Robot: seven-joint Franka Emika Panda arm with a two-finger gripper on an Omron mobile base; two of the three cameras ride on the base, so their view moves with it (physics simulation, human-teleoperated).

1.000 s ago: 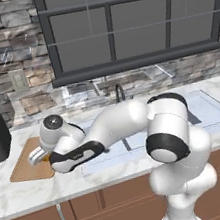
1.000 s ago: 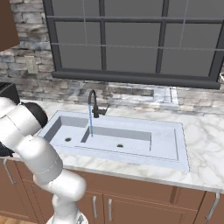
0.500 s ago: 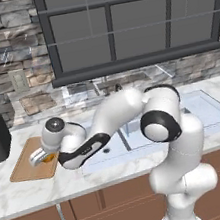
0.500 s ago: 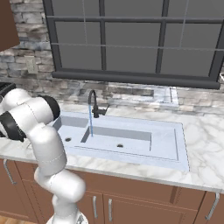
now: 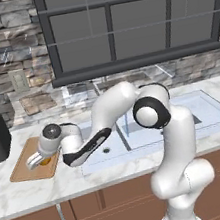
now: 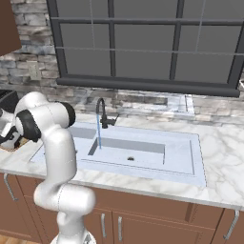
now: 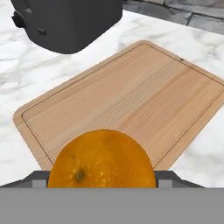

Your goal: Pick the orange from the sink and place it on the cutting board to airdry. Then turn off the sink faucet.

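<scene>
One second on, we have swung the hand further over the cutting board; it seems clenched on the orange, near the board's bench-front edge, ready for release.

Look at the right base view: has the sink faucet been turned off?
No, a thin blue stream of water runs from the sink faucet into the sink.

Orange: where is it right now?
The orange is in the end effector, held over the near edge of the cutting board. In the left base view it sits left of the sink, with the toaster beyond.
</scene>
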